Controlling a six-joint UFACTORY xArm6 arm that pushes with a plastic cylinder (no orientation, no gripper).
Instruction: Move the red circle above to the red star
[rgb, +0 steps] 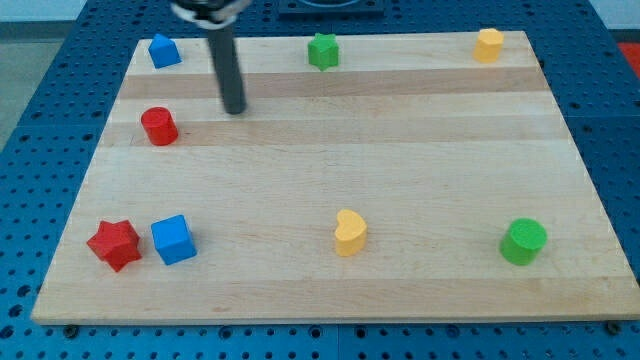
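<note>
Red circle (159, 126) sat at board's upper left, my tip (235, 110) just to its upper right, not touching
Rod top was cut off at frame edge; no pincer fitted, so no grip state to tell. Red star (114, 244) lay at lower left beside blue cube (173, 239). Wooden board (330, 150) rested on blue perforated table (40, 120)

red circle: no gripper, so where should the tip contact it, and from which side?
Contact the red circle on its upper side wall and push toward the view's bottom, probably centred, since a round wall slips off-axis. The red star lies below it, slightly left. My tip is now to the circle's right, slightly higher, not touching.
</note>
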